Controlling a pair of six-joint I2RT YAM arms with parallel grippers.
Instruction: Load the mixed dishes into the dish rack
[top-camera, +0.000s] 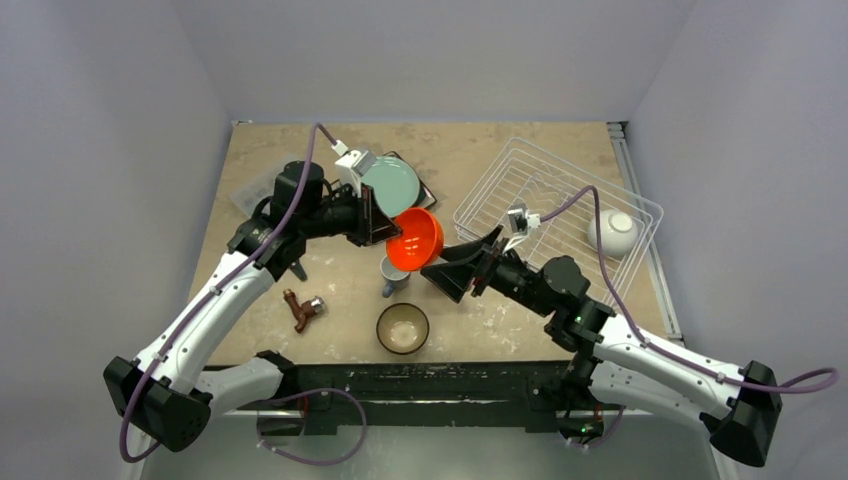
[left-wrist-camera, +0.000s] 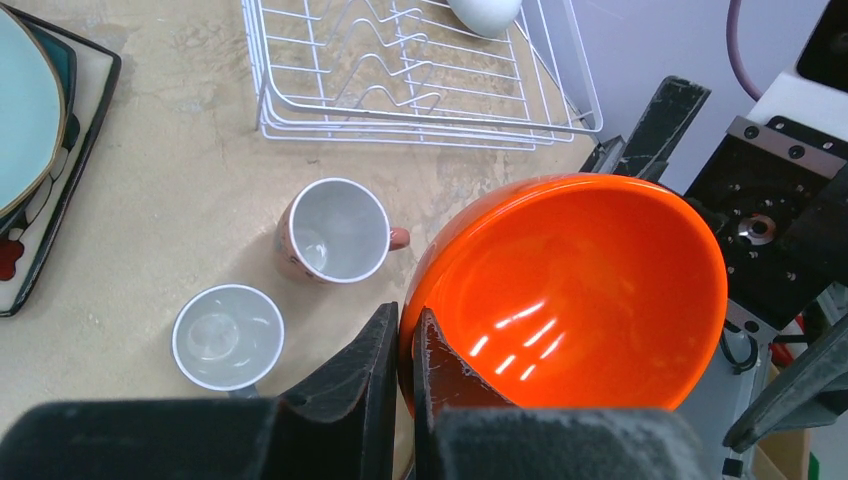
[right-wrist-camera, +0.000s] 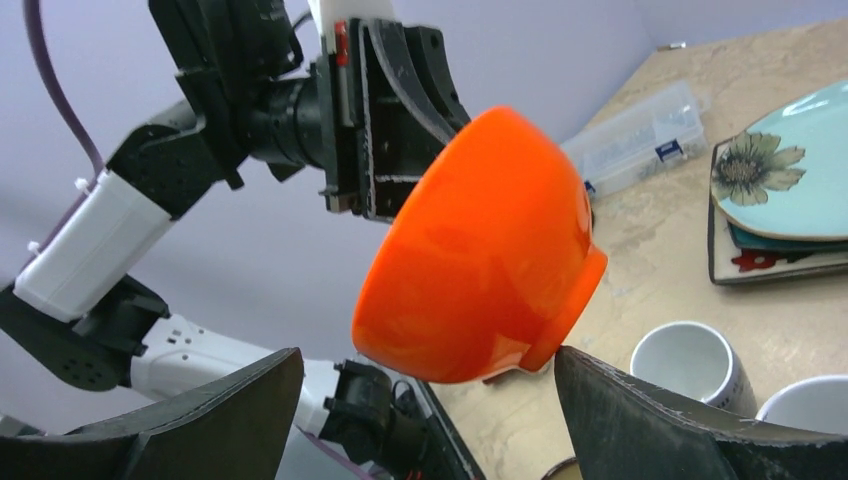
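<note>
My left gripper (top-camera: 385, 222) is shut on the rim of the orange bowl (top-camera: 416, 238), one finger inside and one outside (left-wrist-camera: 407, 340). It holds the bowl tilted in the air over the table's middle. My right gripper (top-camera: 452, 268) is open just right of the bowl, its jaws spread below the bowl's base (right-wrist-camera: 428, 355), one fingertip (right-wrist-camera: 575, 365) right at the foot ring. The dish rack (top-camera: 520, 165) at the right holds a white bowl (top-camera: 612, 232). Below the orange bowl stand the pink mug (left-wrist-camera: 335, 232) and pale blue mug (left-wrist-camera: 228, 337).
The teal plate (top-camera: 392, 185) lies on the flower-patterned square plate (left-wrist-camera: 20, 255) behind the left gripper. A dark brown bowl (top-camera: 402, 328) sits near the front edge, with a brown tap (top-camera: 303, 310) to its left. A clear compartment box (top-camera: 250, 195) lies at the far left.
</note>
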